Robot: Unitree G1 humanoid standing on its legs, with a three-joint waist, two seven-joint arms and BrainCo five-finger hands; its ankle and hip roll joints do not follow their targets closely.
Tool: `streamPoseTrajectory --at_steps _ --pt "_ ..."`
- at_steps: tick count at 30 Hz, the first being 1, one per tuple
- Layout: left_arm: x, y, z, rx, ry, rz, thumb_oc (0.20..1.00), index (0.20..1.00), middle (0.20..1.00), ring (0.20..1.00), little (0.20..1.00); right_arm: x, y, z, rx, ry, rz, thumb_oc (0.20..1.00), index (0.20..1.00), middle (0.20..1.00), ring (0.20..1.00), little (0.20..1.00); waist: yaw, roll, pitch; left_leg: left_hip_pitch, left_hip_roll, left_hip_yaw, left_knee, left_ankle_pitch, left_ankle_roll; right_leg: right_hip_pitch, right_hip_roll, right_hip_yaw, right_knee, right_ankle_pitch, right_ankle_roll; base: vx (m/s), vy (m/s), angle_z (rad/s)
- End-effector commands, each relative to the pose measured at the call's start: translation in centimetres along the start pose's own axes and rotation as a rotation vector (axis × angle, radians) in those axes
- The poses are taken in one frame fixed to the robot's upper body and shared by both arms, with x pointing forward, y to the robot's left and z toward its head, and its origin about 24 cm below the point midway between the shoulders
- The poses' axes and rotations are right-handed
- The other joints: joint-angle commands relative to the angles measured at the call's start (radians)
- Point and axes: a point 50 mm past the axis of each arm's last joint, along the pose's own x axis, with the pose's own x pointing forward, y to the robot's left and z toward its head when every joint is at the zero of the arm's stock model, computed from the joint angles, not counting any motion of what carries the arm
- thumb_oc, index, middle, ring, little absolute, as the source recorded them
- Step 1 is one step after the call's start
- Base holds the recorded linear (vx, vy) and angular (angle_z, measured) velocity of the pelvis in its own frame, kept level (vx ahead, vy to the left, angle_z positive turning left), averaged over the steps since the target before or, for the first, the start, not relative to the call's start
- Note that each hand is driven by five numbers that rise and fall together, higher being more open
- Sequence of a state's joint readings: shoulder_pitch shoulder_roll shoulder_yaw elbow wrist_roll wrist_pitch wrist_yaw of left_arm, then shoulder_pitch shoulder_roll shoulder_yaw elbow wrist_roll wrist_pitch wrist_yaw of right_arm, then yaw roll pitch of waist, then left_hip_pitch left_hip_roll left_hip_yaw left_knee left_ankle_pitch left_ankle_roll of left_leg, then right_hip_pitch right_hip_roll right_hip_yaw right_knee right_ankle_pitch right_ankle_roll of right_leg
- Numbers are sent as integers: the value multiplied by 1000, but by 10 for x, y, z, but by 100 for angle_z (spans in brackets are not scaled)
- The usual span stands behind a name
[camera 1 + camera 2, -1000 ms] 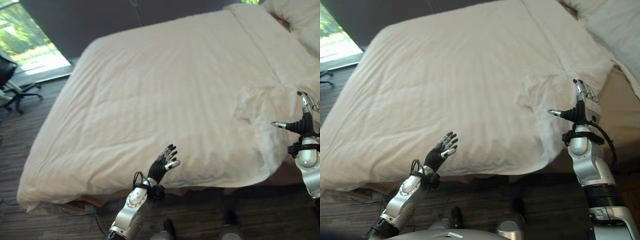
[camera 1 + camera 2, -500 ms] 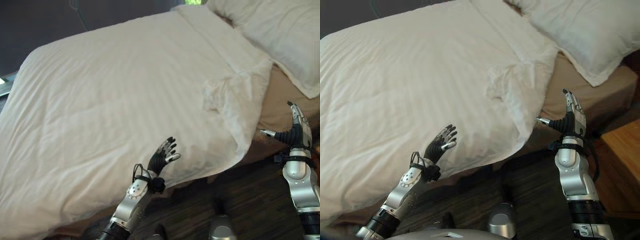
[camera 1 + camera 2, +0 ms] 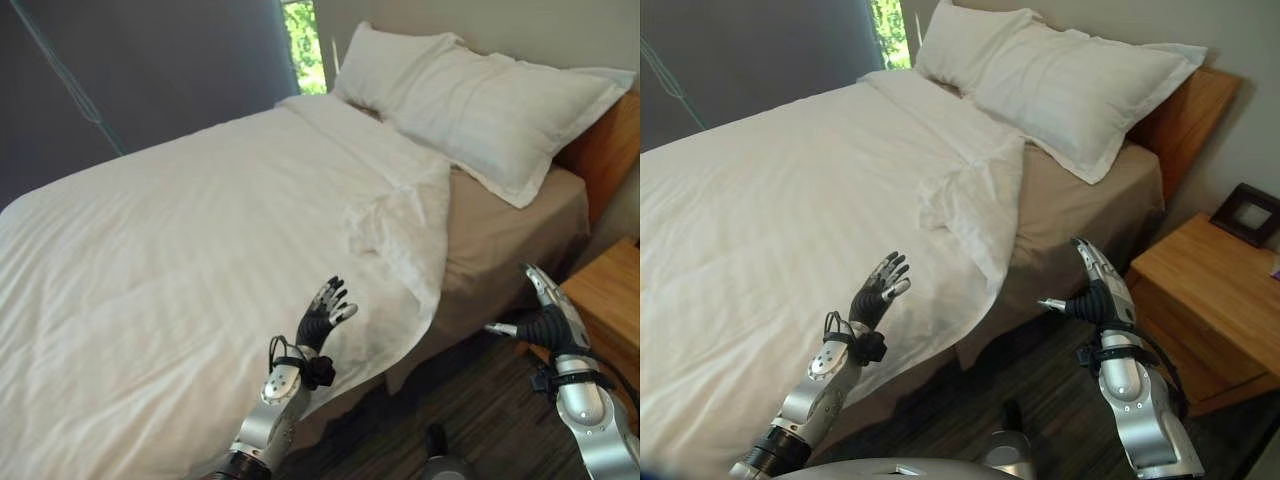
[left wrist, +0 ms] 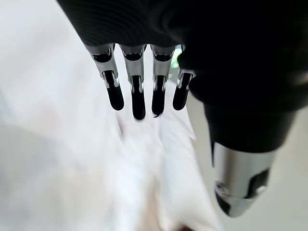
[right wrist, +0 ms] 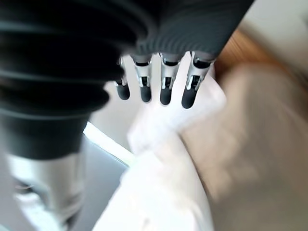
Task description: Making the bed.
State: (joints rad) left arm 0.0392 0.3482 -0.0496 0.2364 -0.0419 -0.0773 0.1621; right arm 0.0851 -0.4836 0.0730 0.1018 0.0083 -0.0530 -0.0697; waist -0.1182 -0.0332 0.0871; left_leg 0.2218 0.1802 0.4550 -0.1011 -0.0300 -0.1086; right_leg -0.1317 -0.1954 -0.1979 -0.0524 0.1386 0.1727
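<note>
Bed [image 3: 520,215] with one duvet [image 3: 200,230], seemingly two pillows [image 3: 480,100]; both robot hands [image 3: 322,315] [image 3: 1095,290] spread, empty

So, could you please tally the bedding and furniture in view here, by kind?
Pillows: 2
White duvet: 1
Tan fitted sheet: 1
Wooden headboard: 1
Wooden nightstand: 1
Dark picture frame: 1
Total: 7
</note>
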Motion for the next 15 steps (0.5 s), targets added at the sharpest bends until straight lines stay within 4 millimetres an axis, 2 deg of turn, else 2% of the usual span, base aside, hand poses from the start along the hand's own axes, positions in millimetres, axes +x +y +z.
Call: streamPoseTrajectory --at_steps 1,4,5,9,10,11,12,13,15 --pt "-2 92 5 274 -12 224 1000 1000 1000 1000 1000 15 -2 13 150 -61 -41 1000 1000 1000 1000 1000 25 -74 59 -22 -15 -37 14 -78 27 186 -39 -85 107 -137 -10 -92 64 -29" --pt "-1 89 10 267 -33 194 1000 1000 1000 1000 1000 13 -5 10 168 -47 -69 1000 1000 1000 1000 1000 21 -83 45 -37 -17 -26 14 -75 23 194 -55 -75 68 -90 6 -68 45 -2" --pt "0 83 14 247 -58 151 1000 1000 1000 1000 1000 9 -8 6 178 -30 -91 1000 1000 1000 1000 1000 10 -87 41 -38 -22 -23 14 -77 26 194 -58 -51 63 -64 13 -29 26 -4" --pt "4 68 21 189 -99 89 1000 1000 1000 1000 1000 -2 -14 -1 172 -18 -119 1000 1000 1000 1000 1000 -29 -75 37 -30 -22 -6 14 -73 28 183 -60 -43 70 -60 12 -25 14 -16" --pt "6 63 24 169 -117 81 1000 1000 1000 1000 1000 -2 -13 0 171 -24 -116 1000 1000 1000 1000 1000 -33 -68 41 -18 -17 16 14 -75 26 182 -70 -77 82 -56 14 -66 -49 -15" --pt "6 61 28 154 -134 86 1000 1000 1000 1000 1000 1 -13 4 164 -41 -115 1000 1000 1000 1000 1000 -28 -60 44 -10 -10 46 14 -71 23 174 -91 -143 100 -45 12 -98 -105 -42" --pt "5 57 33 120 -161 87 1000 1000 1000 1000 1000 8 -10 15 153 -84 -102 1000 1000 1000 1000 1000 -3 -40 43 8 12 99 14 -80 16 173 -143 -309 140 -44 10 -77 -91 -106" --pt "6 56 33 118 -162 88 1000 1000 1000 1000 1000 9 -10 15 151 -85 -102 1000 1000 1000 1000 1000 -4 -37 47 12 14 99 14 -83 15 175 -142 -310 143 -47 11 -94 -87 -141" --pt "6 45 40 58 -202 54 1000 1000 1000 1000 1000 14 -4 22 156 -112 -85 1000 1000 1000 1000 1000 -1 -29 36 19 34 182 22 -58 10 175 -190 -467 180 -53 -20 -112 -148 -125"
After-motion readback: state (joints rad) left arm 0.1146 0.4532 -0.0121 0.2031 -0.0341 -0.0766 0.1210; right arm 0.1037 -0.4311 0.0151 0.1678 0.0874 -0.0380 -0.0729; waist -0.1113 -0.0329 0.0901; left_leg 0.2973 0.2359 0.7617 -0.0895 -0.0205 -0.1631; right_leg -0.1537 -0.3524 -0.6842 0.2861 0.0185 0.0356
